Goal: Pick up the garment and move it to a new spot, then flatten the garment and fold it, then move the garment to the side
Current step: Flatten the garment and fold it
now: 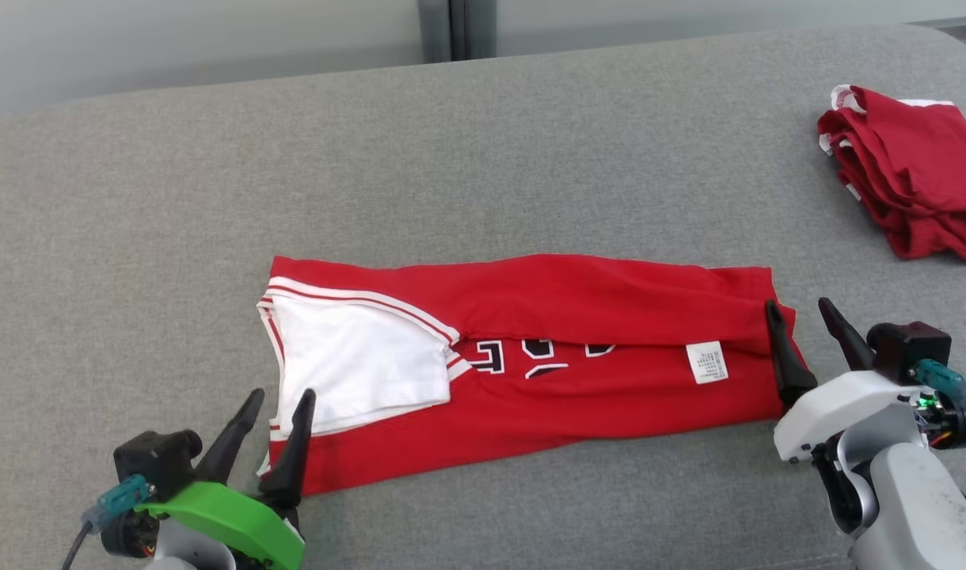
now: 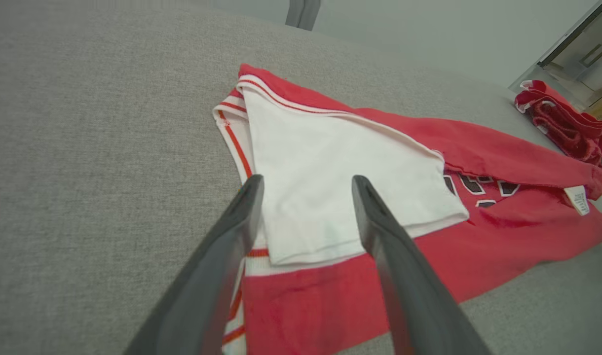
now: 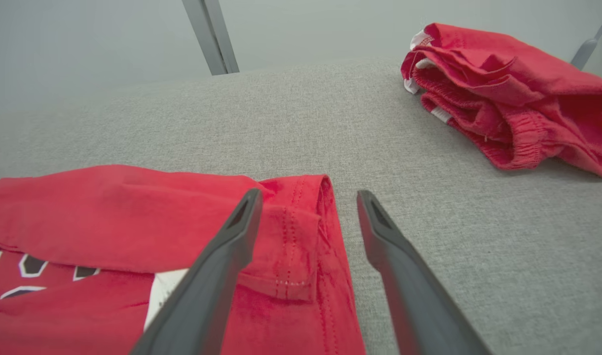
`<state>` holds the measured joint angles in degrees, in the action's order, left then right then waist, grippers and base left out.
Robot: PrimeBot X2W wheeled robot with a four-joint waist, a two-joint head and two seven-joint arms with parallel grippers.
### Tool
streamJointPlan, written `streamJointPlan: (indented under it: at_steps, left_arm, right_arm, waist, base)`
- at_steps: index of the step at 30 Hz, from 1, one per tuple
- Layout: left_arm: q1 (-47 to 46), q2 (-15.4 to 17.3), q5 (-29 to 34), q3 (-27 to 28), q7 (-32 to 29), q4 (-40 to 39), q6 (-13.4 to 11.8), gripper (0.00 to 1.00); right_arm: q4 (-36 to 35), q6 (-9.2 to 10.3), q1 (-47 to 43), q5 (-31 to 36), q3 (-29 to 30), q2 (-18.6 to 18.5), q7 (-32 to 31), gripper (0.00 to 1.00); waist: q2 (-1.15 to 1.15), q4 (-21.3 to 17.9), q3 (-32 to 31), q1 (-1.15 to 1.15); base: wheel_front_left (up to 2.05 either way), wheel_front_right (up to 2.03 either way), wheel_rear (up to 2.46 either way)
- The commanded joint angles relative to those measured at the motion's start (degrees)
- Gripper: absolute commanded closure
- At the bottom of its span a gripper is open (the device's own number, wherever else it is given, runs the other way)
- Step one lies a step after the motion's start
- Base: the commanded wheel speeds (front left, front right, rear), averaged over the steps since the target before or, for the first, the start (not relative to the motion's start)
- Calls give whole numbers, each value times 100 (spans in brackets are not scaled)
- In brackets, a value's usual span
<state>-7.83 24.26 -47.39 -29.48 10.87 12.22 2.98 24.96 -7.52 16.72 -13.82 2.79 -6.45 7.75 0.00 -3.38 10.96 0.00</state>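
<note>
Head view: garment between left hand and right hand

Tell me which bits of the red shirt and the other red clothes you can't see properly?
- Dark white-edged letters on the folded red and white jersey: head view, the jersey's folded-over top flap covers their upper halves, so the word is unreadable.
- Small white care label: head view, print too small to read.
- Crumpled red cloth pile: head view, cut off by the right edge; what garment it is is unclear.
</note>
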Motion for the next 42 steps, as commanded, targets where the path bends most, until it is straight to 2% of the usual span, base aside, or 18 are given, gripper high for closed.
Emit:
streamJointPlan:
  at_steps: [1, 8, 11, 16, 24, 31, 32, 33, 34, 35, 37, 42]
  left_arm:
    - [88, -33, 96, 34, 112, 5, -79, 0]
    - [227, -196, 641, 304, 396, -161, -573, 0]
    - [290, -356, 708, 442, 430, -243, -654, 0]
    - [292, -515, 902, 651, 433, -363, -658, 0]
    - [336, -812, 1272, 1069, 431, -431, -538, 0]
    - [431, -1049, 1533, 1457, 431, -427, -391, 0]
    - [443, -1068, 1556, 1507, 431, -419, -364, 0]
    - [461, -1099, 1597, 1575, 432, -412, -351, 0]
    - [467, -1127, 1630, 1608, 432, -402, -342, 0]
    - [476, -1168, 1668, 1644, 432, -388, -313, 0]
    - [480, -1225, 1698, 1721, 432, -372, -255, 0]
    - [490, -1312, 1806, 1886, 432, -354, -183, 0]
  right_arm:
    - [-71, 7, -128, 83, 80, 9, 43, 0]
    - [-374, 7, -389, 205, 386, 174, -41, 0]
    - [-395, 7, -350, 252, 484, 230, -109, 0]
    - [-200, 7, -152, 382, 577, 261, -204, 0]
    - [535, 7, -105, 624, 951, 256, -222, 0]
    - [1082, 7, -117, 792, 1029, 308, -176, 0]
    - [1133, 7, -96, 775, 989, 319, -173, 11]
    - [1199, 7, -66, 749, 920, 332, -177, 51]
    - [1243, 7, -52, 722, 867, 339, -176, 85]
    - [1301, 7, -30, 704, 808, 344, -171, 96]
    - [1365, 7, 42, 655, 755, 347, -139, 100]
    - [1344, 10, 273, 671, 845, 278, -17, 100]
  waist:
    - [0, 36, -54, 0]
    - [0, 89, -159, 0]
    - [0, 152, -163, 0]
    - [0, 303, -128, 0]
    - [0, 564, -93, 0]
    - [0, 585, -94, 0]
    - [0, 567, -99, 0]
    - [0, 534, -107, 0]
    - [0, 512, -112, 0]
    - [0, 477, -121, 0]
    - [0, 410, -137, 0]
    - [0, 211, -184, 0]
  base:
    - [0, 0, 0]
    - [0, 0, 0]
    - [0, 0, 0]
    - [0, 0, 0]
    - [0, 0, 0]
    - [0, 0, 0]
    - [0, 0, 0]
    - [0, 0, 0]
    - [0, 0, 0]
    - [0, 0, 0]
    - [0, 0, 0]
    - [0, 0, 0]
